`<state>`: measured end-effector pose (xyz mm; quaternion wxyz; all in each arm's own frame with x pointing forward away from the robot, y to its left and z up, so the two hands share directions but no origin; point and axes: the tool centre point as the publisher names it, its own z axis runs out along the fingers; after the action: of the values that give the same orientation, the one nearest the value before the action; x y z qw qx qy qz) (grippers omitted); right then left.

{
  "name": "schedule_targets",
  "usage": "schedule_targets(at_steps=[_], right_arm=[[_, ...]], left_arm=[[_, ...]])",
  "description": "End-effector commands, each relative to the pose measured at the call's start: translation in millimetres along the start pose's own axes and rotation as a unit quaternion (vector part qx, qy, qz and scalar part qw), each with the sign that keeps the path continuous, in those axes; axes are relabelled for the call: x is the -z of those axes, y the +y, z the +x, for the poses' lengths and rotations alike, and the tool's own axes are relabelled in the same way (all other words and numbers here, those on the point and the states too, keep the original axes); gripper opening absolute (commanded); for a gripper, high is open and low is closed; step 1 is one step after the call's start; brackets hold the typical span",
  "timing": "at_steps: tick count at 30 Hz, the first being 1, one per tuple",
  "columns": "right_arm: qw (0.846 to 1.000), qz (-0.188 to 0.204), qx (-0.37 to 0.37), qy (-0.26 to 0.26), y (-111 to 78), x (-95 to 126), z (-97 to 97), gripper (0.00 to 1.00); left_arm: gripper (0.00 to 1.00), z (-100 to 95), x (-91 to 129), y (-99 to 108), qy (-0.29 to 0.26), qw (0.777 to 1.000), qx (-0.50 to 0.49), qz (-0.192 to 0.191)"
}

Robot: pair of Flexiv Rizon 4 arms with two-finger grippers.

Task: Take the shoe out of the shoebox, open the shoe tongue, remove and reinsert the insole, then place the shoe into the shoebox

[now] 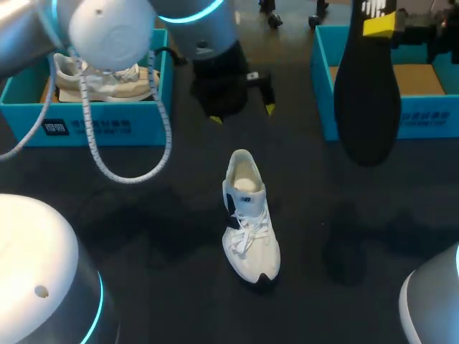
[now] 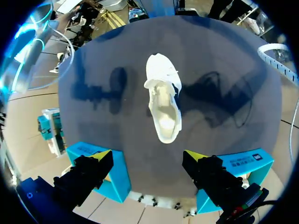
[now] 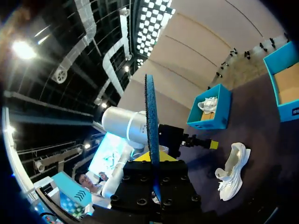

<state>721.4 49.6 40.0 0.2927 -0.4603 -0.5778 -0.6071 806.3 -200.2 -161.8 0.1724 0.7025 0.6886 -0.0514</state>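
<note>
A white shoe [image 1: 247,215] lies on the dark table, toe toward the front edge; it also shows in the left wrist view [image 2: 163,100] and the right wrist view [image 3: 231,172]. My left gripper [image 1: 242,113] hangs open above the table just behind the shoe's heel, with nothing between its yellow-tipped fingers [image 2: 100,156]. My right gripper [image 1: 378,26] is raised at the back right and shut on the black insole [image 1: 366,93], which hangs down in front of the right shoebox [image 1: 430,118]. In the right wrist view the insole [image 3: 150,126] stands edge-on between the fingers.
The blue shoebox [image 1: 86,125] at the back left holds another light-coloured shoe [image 1: 107,79]. A white cable [image 1: 129,172] loops down from my left arm over the table. The right shoebox shows a brown floor.
</note>
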Motion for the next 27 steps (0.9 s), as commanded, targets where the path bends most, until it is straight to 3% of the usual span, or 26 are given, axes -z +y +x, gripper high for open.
schedule_targets(at_steps=[1,9,15,17,19,24,27], right_arm=[[1.000,0.003,-0.003,0.015,8.7,-14.4,-11.3,0.00],[1.000,0.003,-0.003,0.015,8.7,-14.4,-11.3,0.00],[1.000,0.003,-0.003,0.015,8.7,-14.4,-11.3,0.00],[0.998,-0.045,-0.022,0.025,12.0,-14.9,-20.0,0.00],[0.997,-0.064,-0.044,0.017,17.2,-20.2,-28.8,0.00],[0.991,-0.079,-0.105,0.003,31.0,-35.0,-48.8,0.00],[0.990,-0.065,-0.126,0.008,40.4,-49.4,-57.6,0.00]], left_arm=[[1.00,20.4,17.8,-4.5,-0.161,0.987,-0.007,-0.006],[1.00,28.0,46.3,-4.2,-0.249,0.968,-0.026,-0.013],[1.00,34.7,67.0,-0.4,-0.337,0.941,-0.033,-0.009],[1.00,35.5,71.6,-1.1,-0.358,0.933,-0.036,-0.009],[1.00,34.5,75.7,-1.9,-0.374,0.927,-0.039,-0.014],[1.00,35.8,83.5,-3.0,-0.413,0.910,-0.044,-0.006],[1.00,37.5,87.2,-2.2,-0.431,0.902,-0.037,0.000]])
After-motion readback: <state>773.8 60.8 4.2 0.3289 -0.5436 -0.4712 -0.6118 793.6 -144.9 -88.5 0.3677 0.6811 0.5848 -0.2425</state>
